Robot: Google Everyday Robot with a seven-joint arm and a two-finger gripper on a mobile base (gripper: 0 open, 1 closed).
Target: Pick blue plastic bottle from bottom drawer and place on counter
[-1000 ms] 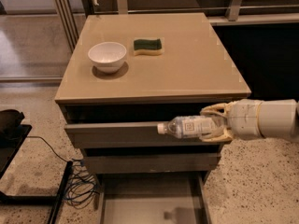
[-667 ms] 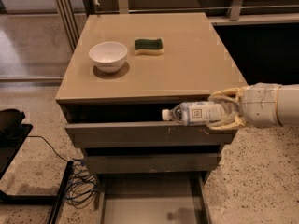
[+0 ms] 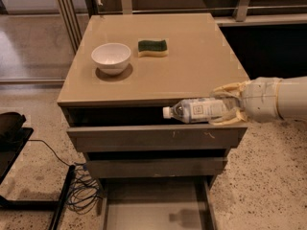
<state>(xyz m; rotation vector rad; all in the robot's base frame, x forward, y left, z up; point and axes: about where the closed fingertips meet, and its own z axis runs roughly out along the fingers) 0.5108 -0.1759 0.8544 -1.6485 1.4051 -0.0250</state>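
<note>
The blue plastic bottle (image 3: pixel 197 110), clear with a white cap and pale label, lies sideways in my gripper (image 3: pixel 229 104), cap pointing left. The gripper comes in from the right and is shut on the bottle's base end. The bottle hangs in front of the cabinet, level with the front edge of the counter (image 3: pixel 192 66), just above the top drawer front. The bottom drawer (image 3: pixel 158 205) is pulled open below, its grey floor bare apart from the bottle's shadow.
A white bowl (image 3: pixel 111 57) and a green-and-yellow sponge (image 3: pixel 153 47) sit on the back left of the counter. Black equipment (image 3: pixel 9 133) and cables (image 3: pixel 79 193) lie on the floor at left. A dark wall with a rail runs behind.
The gripper has lifted the bottle from in front of the top drawer up to the counter's front edge and moved it slightly right.
</note>
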